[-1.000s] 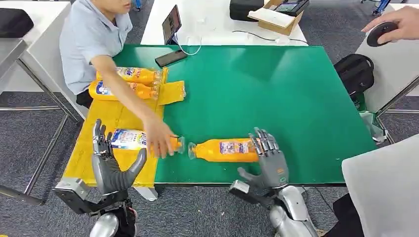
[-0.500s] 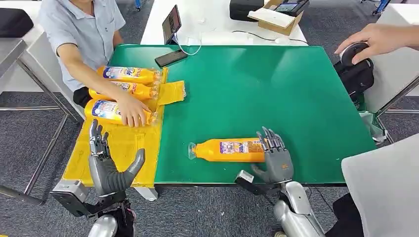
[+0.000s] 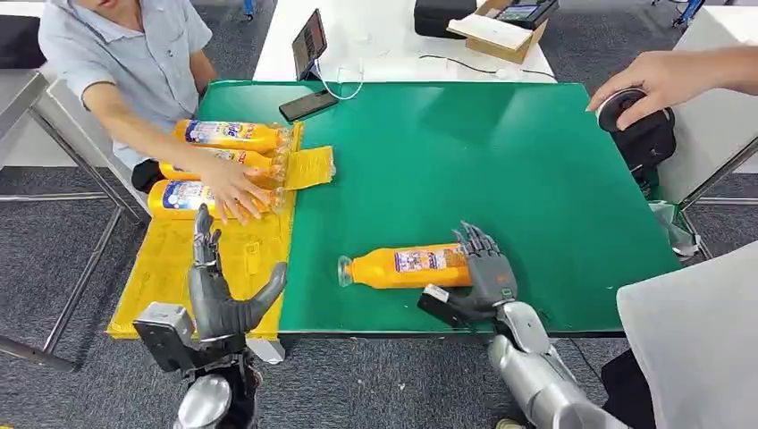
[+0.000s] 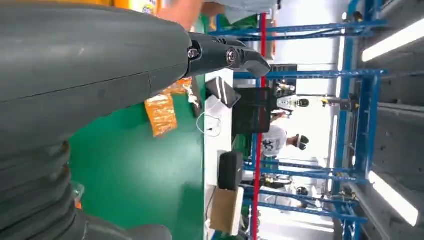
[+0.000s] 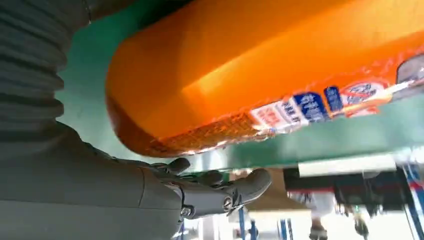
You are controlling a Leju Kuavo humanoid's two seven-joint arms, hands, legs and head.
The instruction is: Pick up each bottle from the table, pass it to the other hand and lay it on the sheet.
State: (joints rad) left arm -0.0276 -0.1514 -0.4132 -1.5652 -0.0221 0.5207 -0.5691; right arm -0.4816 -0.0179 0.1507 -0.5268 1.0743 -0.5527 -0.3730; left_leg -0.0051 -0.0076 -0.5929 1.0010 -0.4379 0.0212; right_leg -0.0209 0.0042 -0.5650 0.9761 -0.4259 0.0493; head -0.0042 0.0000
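An orange bottle [image 3: 402,266] lies on its side on the green table [image 3: 501,170], cap pointing left. My right hand [image 3: 487,273] is at its base end, fingers arched over the bottle. In the right wrist view the bottle [image 5: 260,70] fills the frame and the fingers show below it with a gap. My left hand [image 3: 219,286] stands open above the yellow sheet [image 3: 165,268], holding nothing. Three more orange bottles lie on the sheet's far end [image 3: 228,134], [image 3: 228,161], [image 3: 174,197]. A person's hand [image 3: 231,189] rests on the nearest of them.
A phone [image 3: 308,105] lies at the table's far edge, with a tablet [image 3: 310,42] and a cardboard box [image 3: 505,22] on the white table behind. Another person's hand [image 3: 648,80] holds a round black object over a black bag [image 3: 644,138] at the right.
My left hand has moved right and forward over the sheet. My right hand has moved down at the bottle's base. The person's hand has nudged the third bottle against the other two.
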